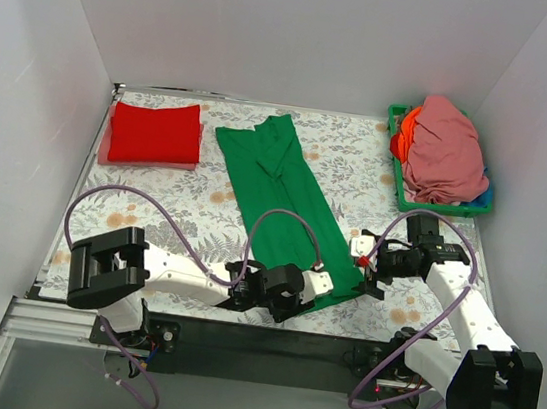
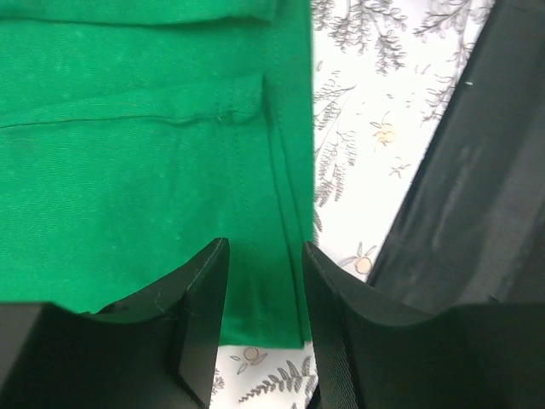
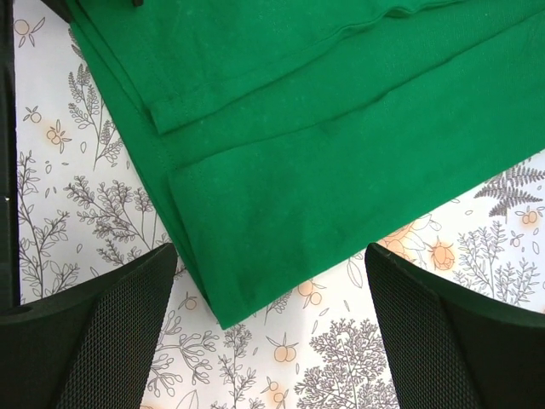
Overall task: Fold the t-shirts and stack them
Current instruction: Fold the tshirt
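The green t-shirt [image 1: 290, 192] lies flat on the floral cloth, folded lengthwise into a long strip that runs from the back middle to the near right. My left gripper [image 1: 322, 284] is at its near hem. In the left wrist view the gripper [image 2: 264, 319] is narrowly open, and the shirt's hem corner [image 2: 153, 170] lies flat between the fingers. My right gripper [image 1: 362, 262] is wide open just above the other near corner [image 3: 324, 128], with that corner between its fingers [image 3: 111, 332]. A folded red t-shirt [image 1: 155, 132] lies at the back left on a pink layer.
A green plastic basket [image 1: 398, 115] at the back right holds a heap of pink [image 1: 447, 152] and orange [image 1: 407, 131] shirts. White walls enclose the table on three sides. The black rail at the table's front edge is close beside my left gripper.
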Motion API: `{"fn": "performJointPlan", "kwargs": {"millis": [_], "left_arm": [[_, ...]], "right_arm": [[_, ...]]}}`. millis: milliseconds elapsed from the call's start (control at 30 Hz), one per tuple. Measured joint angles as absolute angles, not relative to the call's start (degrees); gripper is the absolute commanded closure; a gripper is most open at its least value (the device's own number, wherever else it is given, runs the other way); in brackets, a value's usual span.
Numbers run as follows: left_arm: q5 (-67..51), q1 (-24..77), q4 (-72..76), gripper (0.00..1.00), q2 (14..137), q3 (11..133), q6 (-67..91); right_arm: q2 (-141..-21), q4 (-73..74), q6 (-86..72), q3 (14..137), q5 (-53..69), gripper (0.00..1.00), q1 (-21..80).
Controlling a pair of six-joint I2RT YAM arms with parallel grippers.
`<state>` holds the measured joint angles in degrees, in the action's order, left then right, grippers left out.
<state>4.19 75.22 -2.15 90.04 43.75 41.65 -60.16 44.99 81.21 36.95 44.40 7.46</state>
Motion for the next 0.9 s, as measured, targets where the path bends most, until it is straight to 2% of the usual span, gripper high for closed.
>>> {"fn": "performJointPlan", "kwargs": {"millis": [567,667,700,800,900], "left_arm": [[12.5,79.7,-0.8,0.62,92.9,43.8,42.6],[13.5,80.0,0.1,0.69,93.3,43.8,42.9],[13.8,80.1,0.4,0.79,93.4,43.8,43.0],[15.2,80.3,0.9,0.94,93.9,43.8,43.3],[16.0,80.4,1.2,1.0,94.0,43.8,43.4]], "right_arm": [[-62.7,47.8,84.7,36.6,44.3,0.05,7.5],[-63.4,48.5,85.7,36.6,44.1,0.05,7.5],[-63.4,48.7,85.9,36.6,44.1,0.05,7.5],[-63.5,49.3,86.4,36.6,44.1,0.05,7.5],[-63.9,49.6,87.2,36.6,44.1,0.05,7.5]]}}
